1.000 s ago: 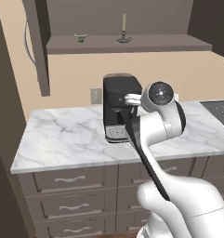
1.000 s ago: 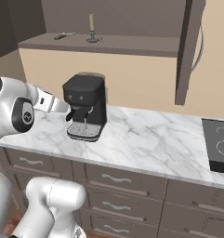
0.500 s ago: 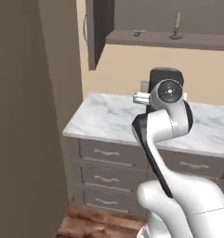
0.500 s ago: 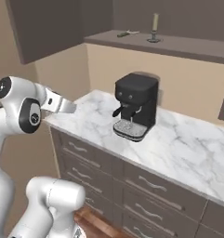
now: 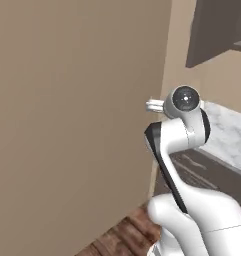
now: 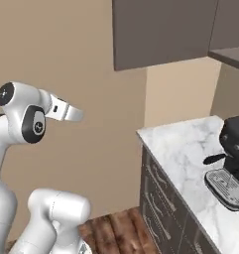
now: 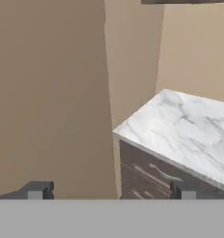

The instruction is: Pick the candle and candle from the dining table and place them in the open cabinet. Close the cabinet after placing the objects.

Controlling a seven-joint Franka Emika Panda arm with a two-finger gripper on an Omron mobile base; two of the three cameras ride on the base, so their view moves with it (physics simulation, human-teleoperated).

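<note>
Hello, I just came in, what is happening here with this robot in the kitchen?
Nothing is being handled at the moment. The white arm's gripper is open, and its fingers hold nothing. It faces a plain beige wall beside the end of a marble counter with drawers below. A black coffee machine stands on that counter, apart from the arm, and dark wall cabinets hang above. No candle can be seen here, so that part of the job cannot be judged.

coffee machine [image 6: 232, 166] on counter [image 6: 190, 163], drawers [image 6: 163, 208] below
</note>
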